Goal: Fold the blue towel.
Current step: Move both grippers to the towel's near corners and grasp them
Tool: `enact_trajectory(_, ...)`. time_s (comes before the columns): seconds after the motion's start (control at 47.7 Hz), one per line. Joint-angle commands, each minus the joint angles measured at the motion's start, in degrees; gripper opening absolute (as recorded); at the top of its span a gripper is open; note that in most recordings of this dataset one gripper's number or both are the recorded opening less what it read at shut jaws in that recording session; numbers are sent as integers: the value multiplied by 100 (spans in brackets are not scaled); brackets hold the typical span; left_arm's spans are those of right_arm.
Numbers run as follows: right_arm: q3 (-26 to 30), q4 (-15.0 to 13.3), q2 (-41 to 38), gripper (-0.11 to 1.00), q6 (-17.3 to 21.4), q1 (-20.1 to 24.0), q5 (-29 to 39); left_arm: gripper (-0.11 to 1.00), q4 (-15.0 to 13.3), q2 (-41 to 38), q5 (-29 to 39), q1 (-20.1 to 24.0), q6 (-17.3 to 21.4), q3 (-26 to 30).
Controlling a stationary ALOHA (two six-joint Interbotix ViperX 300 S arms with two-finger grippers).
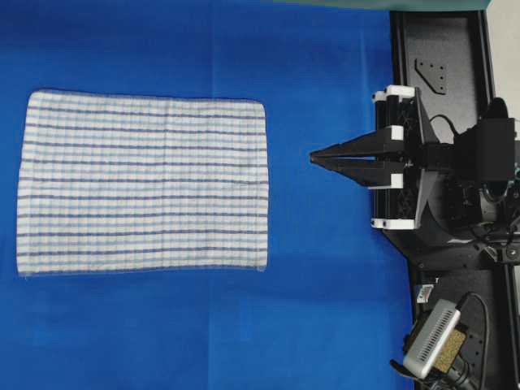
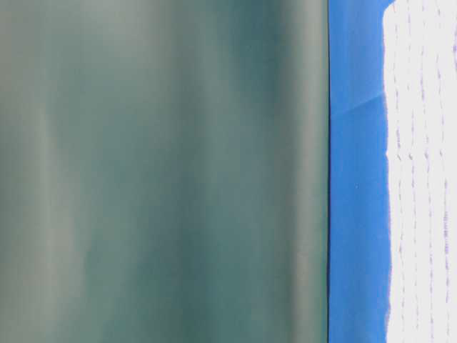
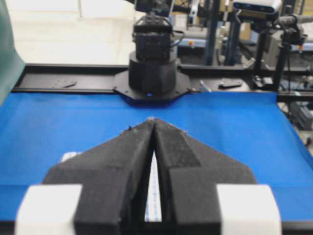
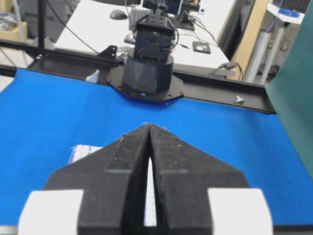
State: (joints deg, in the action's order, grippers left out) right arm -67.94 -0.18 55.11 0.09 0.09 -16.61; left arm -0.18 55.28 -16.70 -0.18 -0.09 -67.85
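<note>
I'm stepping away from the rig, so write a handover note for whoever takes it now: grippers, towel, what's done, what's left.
Left gripper: shut, empty, above the blue table covering.
Right gripper: shut, empty, pointing at the towel from its right side, apart from it.
Blue towel: lying flat and fully spread on the covering, no fold in it, nothing touching it.
Done: nothing yet.
Left: the whole fold; open the grippers, take hold of an edge or corners, bring it over.

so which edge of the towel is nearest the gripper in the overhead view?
The short right-hand edge of the blue towel, facing the closed right gripper across bare blue table covering. The other three edges lie farther left.
</note>
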Motion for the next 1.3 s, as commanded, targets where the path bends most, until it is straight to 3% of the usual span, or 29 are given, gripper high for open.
enact_trajectory(0.0, 176, 26, -62, 11, -9, -79, 0, 0, -105, -44, 53, 26, 35, 97)
enact_trajectory(0.273, 255, 35, -308, 11, 158, -615, 536, 0, -105, -211, 202, 519, 35, 26)
enact_trajectory(0.566, 176, 35, -1134, 13, 492, -1670, 712, 1, -114, -1099, 237, 1318, 26, -70)
enact_trajectory(0.608, 176, 35, -1327, 20, 501, -1802, 712, 4, -123, -1274, 237, 1450, 18, -70)
enact_trajectory(0.671, 185, 35, -1617, 36, 501, -1995, 694, 16, -149, -1503, 220, 1617, 9, -88)
enact_trajectory(0.755, 211, 35, -2083, 64, 501, -2241, 633, 42, -176, -1811, 202, 1819, 9, -105)
enact_trajectory(0.839, 211, 35, -2487, 84, 501, -2461, 483, 67, -176, -2162, 132, 2048, 9, -114)
enact_trajectory(0.923, 176, 35, -2909, 79, 501, -2663, 272, 84, -185, -2531, -79, 2206, 9, -149)
enact_trajectory(1.049, 167, 35, -3604, 69, 492, -2856, -70, 79, -185, -3146, -598, 2347, 0, -237)
enact_trajectory(1.279, 272, 35, -4553, 69, 492, -2927, -580, 78, -237, -4324, -1274, 2391, -18, -237)
